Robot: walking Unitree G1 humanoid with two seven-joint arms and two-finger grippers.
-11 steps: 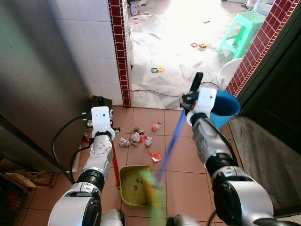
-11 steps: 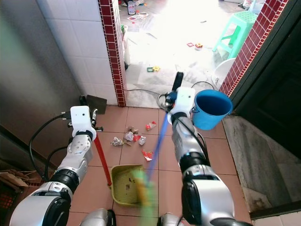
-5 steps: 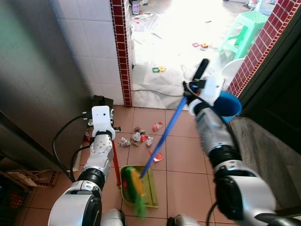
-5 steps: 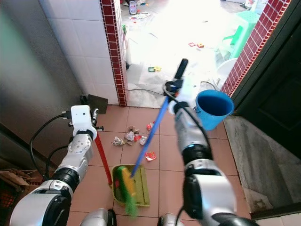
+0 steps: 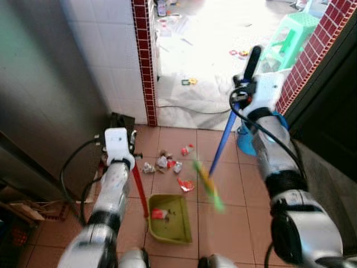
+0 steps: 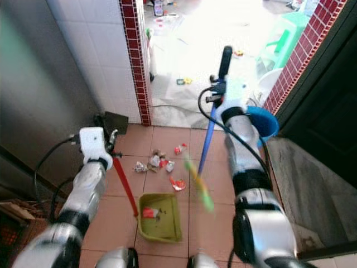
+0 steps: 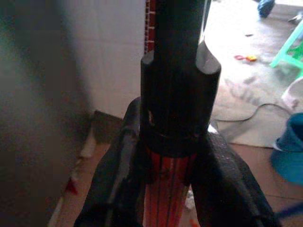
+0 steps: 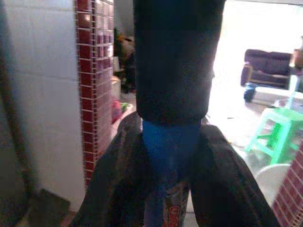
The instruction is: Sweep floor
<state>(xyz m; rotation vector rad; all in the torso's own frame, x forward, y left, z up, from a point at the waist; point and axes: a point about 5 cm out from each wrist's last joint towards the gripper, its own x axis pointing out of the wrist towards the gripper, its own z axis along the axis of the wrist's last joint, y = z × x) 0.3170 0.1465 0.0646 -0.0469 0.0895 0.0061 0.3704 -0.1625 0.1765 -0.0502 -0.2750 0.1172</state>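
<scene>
Left gripper (image 7: 165, 189) has its 2 black fingers (image 7: 118, 179) clamped around the red dustpan handle (image 5: 139, 188), just below the handle's black end cap. That handle slants down to the green dustpan (image 5: 169, 218), which sits flat on the terracotta tile floor (image 5: 245, 218) with a red scrap (image 5: 158, 213) lying inside it.

Right gripper (image 8: 168, 161) has its fingers (image 8: 118, 175) closed on the blue broom handle (image 5: 223, 139), right under the black grip at the top. The arm is held up high in front of the doorway, and the handle runs down and toward the robot's left to the green broom head (image 5: 207, 184). The head is blurred and looks lifted off the tiles, just to the right of the dustpan.

The litter pile (image 5: 165, 162) of crumpled wrappers lies on the tiles beyond the dustpan, toward the red brick pillar (image 5: 143, 61), with 1 more red wrapper (image 5: 185, 185) between the pile and the pan.

A blue bucket (image 6: 266, 120) sits behind the right arm near the doorway's right edge, and a green plastic stool (image 5: 290, 33) stands out in the bright room past it.
</scene>
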